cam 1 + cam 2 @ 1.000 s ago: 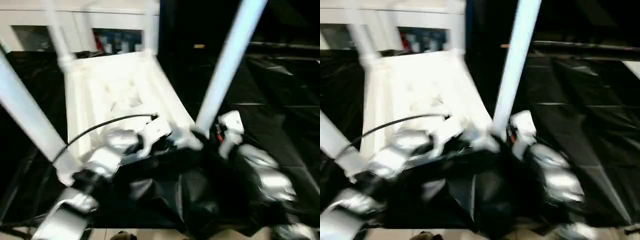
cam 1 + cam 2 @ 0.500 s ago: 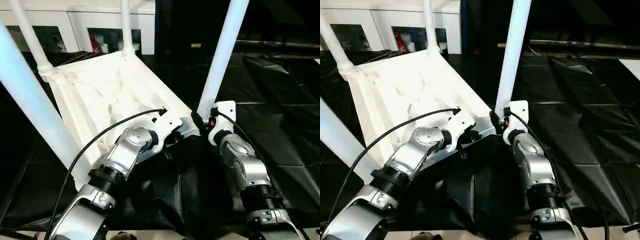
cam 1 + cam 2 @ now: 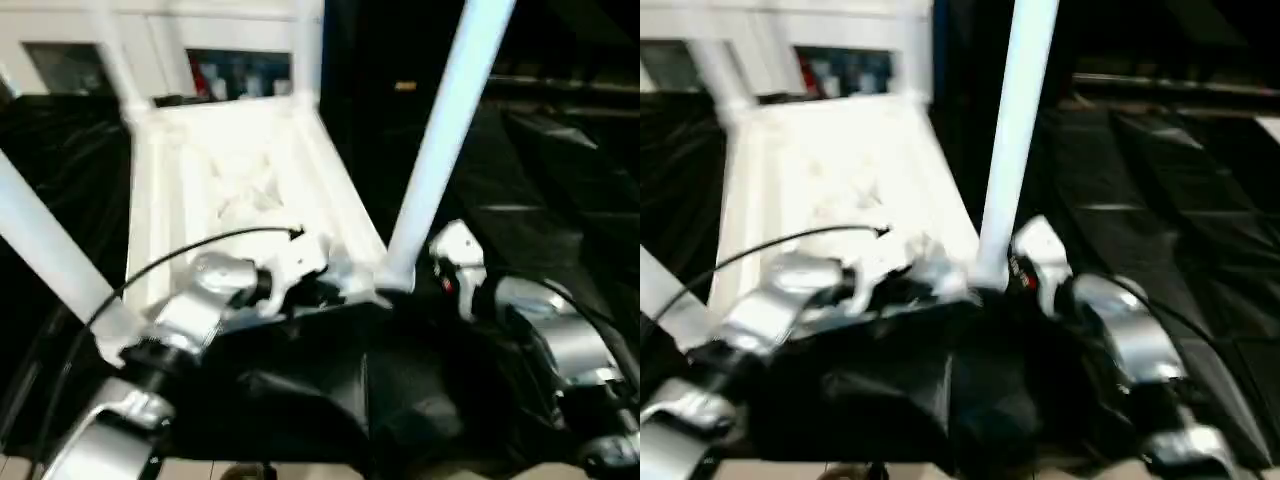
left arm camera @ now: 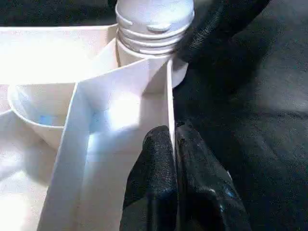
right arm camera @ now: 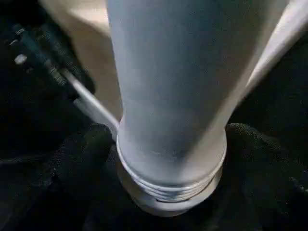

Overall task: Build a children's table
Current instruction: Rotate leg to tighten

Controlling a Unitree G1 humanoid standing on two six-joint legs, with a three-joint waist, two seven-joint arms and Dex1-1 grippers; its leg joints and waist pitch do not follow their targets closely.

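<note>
Both head views were blurred; rib detail on the table top (image 3: 240, 190) was hard to make out, and three legs ran out of the upper edge, the near left one out of the left edge. The top lay underside up on the black-draped work surface (image 3: 560, 190), long axis running away from the robot, near edge set back from the surface's front edge. Near right leg (image 3: 440, 150) stood upright, slightly tilted, in its corner socket (image 4: 144, 53), threads still showing at the base. Near left leg (image 3: 50, 250) leaned outward. Left gripper (image 4: 174, 159) was pinched together on the top's thin rim wall, one finger each side. Right gripper (image 5: 168, 159) was clamped around the leg's threaded base, fingers (image 5: 79, 154) flanking it.
</note>
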